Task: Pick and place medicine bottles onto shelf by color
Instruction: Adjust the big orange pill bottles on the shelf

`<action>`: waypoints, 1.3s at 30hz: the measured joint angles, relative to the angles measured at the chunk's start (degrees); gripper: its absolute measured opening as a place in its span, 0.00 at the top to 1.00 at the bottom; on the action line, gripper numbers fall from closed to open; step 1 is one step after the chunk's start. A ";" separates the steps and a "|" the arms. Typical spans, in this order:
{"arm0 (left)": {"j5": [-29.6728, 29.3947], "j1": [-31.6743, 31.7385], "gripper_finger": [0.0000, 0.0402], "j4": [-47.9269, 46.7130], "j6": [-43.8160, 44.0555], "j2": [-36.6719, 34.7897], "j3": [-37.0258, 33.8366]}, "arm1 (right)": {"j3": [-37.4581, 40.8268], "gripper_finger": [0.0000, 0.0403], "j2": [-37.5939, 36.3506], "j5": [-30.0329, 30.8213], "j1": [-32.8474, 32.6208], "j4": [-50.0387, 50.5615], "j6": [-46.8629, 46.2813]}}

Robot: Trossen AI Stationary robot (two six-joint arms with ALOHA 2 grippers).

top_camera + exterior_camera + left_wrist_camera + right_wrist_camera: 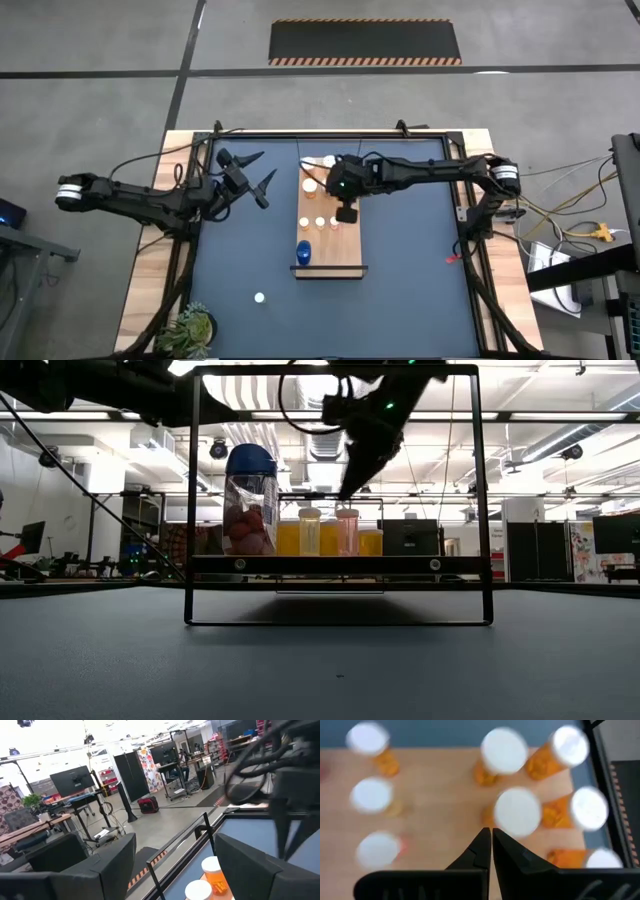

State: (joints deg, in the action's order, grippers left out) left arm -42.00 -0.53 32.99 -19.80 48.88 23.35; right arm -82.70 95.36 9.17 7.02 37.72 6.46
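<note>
The shelf [345,250] is a long light-brown board in the middle of the table. On it stand a blue-capped bottle [303,252] near its near end, three small bottles [320,222] in a row, and several orange white-capped bottles [310,185] at its far end. My right gripper [346,214] hangs shut and empty above the shelf's middle, fingers pointing down [491,837], just clear of the orange bottles [517,812]. My left gripper [262,176] is open and empty, raised to the left of the shelf's far end. Its wrist view shows two orange bottles [215,872].
One white-capped item [259,297] stands alone on the dark table near the front left. A green plant [190,328] sits at the front left corner. In the low view the shelf's black frame [190,500] stands around the bottles [310,532].
</note>
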 joint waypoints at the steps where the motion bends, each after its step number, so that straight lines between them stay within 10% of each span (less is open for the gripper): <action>1: 0.07 -0.11 0.37 -0.22 0.65 0.27 0.00 | 0.51 0.98 -0.78 0.00 -0.62 1.20 -0.35; 5: 2.95 -0.44 0.37 -3.51 8.44 2.38 -0.15 | 4.11 0.98 -4.56 -0.13 -2.86 1.14 0.93; 13: 29.54 2.42 0.41 -11.93 16.37 11.66 8.77 | 14.10 0.98 -12.42 -0.19 -1.86 -12.29 5.71; 20: 30.82 8.36 0.57 -36.03 16.44 20.74 22.92 | 20.44 0.98 -14.13 -4.33 3.00 -30.88 9.13; 39: 31.39 12.92 0.88 -37.48 14.80 32.04 26.91 | 21.70 0.98 -5.73 -10.67 6.98 -34.65 6.57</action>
State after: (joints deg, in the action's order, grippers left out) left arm -10.61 12.38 -4.49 -5.00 80.92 50.26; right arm -60.99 89.62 -1.50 14.00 3.07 13.03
